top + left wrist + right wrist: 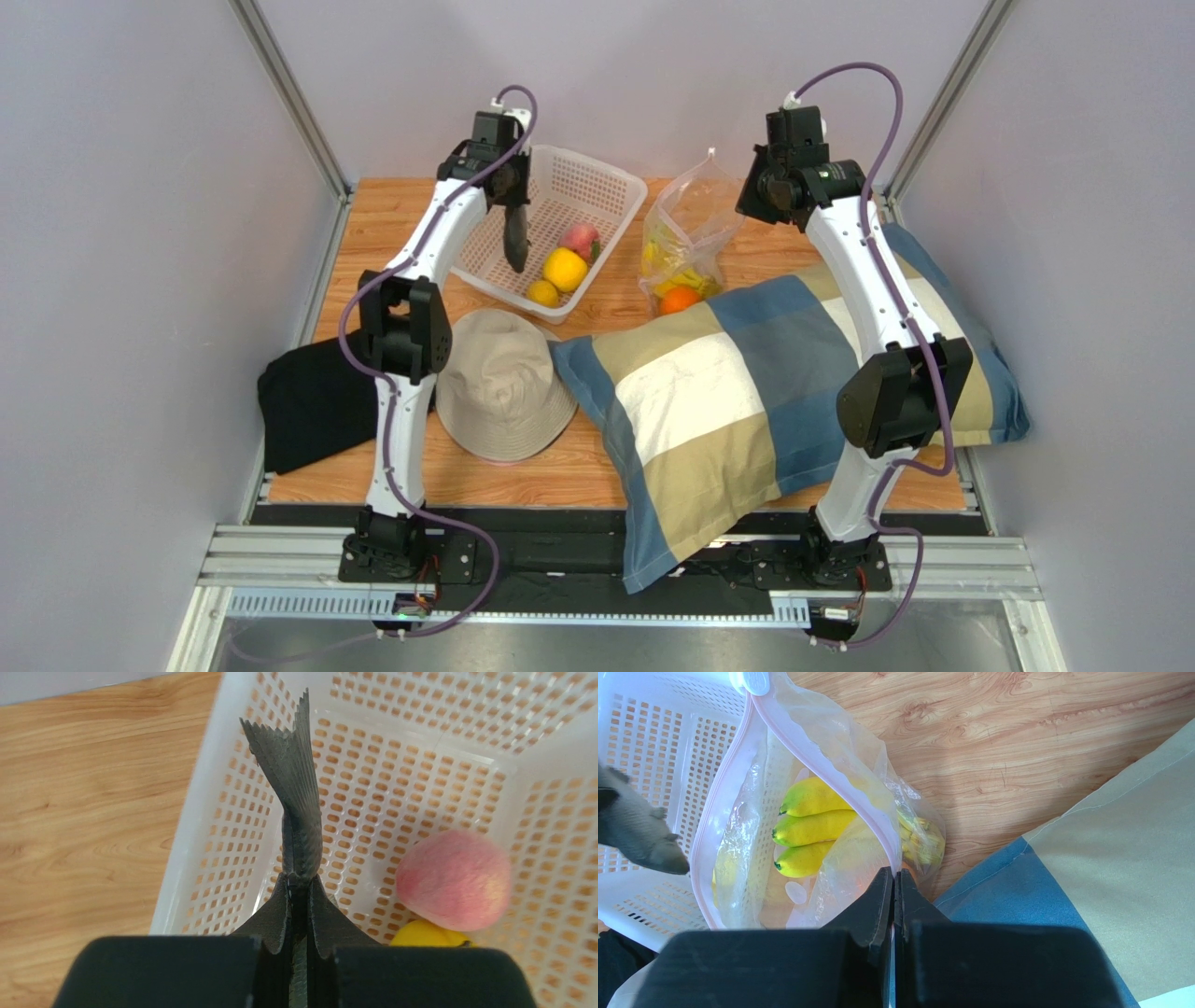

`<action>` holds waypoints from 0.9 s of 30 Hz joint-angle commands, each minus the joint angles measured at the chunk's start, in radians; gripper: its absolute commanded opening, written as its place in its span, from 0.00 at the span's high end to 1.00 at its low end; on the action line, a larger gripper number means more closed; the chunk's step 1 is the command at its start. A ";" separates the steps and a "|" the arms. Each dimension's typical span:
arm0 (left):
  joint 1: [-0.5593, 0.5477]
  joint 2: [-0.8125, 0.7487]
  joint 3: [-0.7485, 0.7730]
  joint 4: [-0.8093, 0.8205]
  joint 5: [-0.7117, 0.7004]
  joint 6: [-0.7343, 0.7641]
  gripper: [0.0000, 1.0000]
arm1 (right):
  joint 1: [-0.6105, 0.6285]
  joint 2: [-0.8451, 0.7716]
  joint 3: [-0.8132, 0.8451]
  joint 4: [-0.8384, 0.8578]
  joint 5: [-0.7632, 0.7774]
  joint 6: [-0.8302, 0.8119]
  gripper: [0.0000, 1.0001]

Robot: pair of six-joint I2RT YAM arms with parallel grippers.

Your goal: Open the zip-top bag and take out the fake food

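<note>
My left gripper (pixel 300 882) is shut on the grey fish (pixel 291 777), which hangs over the white mesh basket (pixel 210 812) with its tail pointing away. Under it in the basket lie a pink fruit (pixel 453 878) and a yellow round fruit (pixel 424 934). My right gripper (pixel 894 875) is shut on the pink zip strip of the clear zip-top bag (pixel 836 763), holding its mouth open and upright. A yellow banana bunch (pixel 808 826) is inside the bag. From above, the bag (pixel 687 224) stands right of the basket (pixel 617 189), with an orange (pixel 679 298) at its bottom.
A beige hat (pixel 502 385) lies in front of the basket. A large patchwork pillow (pixel 758 406) covers the right half of the table, touching the bag's base. A black cloth (pixel 312 406) lies at the left edge. Grey walls enclose the table.
</note>
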 commanded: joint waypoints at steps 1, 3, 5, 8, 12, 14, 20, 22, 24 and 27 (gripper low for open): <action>-0.053 0.064 0.066 -0.074 -0.004 0.256 1.00 | 0.008 -0.050 -0.006 0.030 -0.006 0.002 1.00; -0.076 0.067 0.051 -0.065 0.001 0.314 1.00 | 0.008 -0.048 -0.006 0.032 -0.006 0.001 1.00; -0.091 0.062 0.017 -0.056 0.035 0.358 1.00 | 0.010 -0.048 -0.006 0.032 -0.006 0.002 1.00; -0.098 0.062 0.015 -0.092 0.090 0.366 1.00 | 0.014 -0.048 -0.008 0.035 -0.005 -0.001 1.00; -0.096 0.047 -0.003 -0.128 0.091 0.346 0.50 | 0.014 -0.048 -0.008 0.037 -0.006 -0.001 1.00; -0.096 0.056 0.023 -0.152 0.049 0.319 0.21 | 0.016 -0.047 -0.008 0.038 -0.009 0.001 1.00; -0.093 -0.021 0.068 -0.200 0.070 0.126 0.01 | 0.019 -0.055 -0.018 0.038 0.003 -0.013 1.00; -0.093 -0.105 0.029 -0.145 0.166 0.032 0.08 | 0.020 -0.056 -0.015 0.038 0.003 -0.016 1.00; -0.096 -0.159 -0.009 -0.041 0.285 -0.112 0.16 | 0.024 -0.056 -0.011 0.040 0.006 -0.019 1.00; -0.116 -0.252 -0.125 0.198 0.481 -0.333 0.31 | 0.034 -0.050 0.003 0.040 0.012 -0.010 1.00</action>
